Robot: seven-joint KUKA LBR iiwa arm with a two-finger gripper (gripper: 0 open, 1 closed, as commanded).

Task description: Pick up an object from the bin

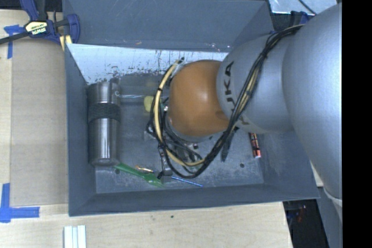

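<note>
My gripper [176,151] reaches down in the middle of the bin, and just its dark body shows among cables under the orange cover. Just below it, by the front wall, lies a thin green plastic piece [139,173], with a slim blue stick [187,182] to its right. A steel flask with a black band [103,123] lies lengthwise along the left wall, apart from the gripper. To the right of the flask's top a clear plastic item with a yellow bit [138,98] rests near the back wall, partly hidden by the cover.
A small red-orange and black object [255,146] lies on the bin floor at the right, close under the arm. The big grey arm and its orange cover hide the bin's centre and right side. Bare floor shows along the front right.
</note>
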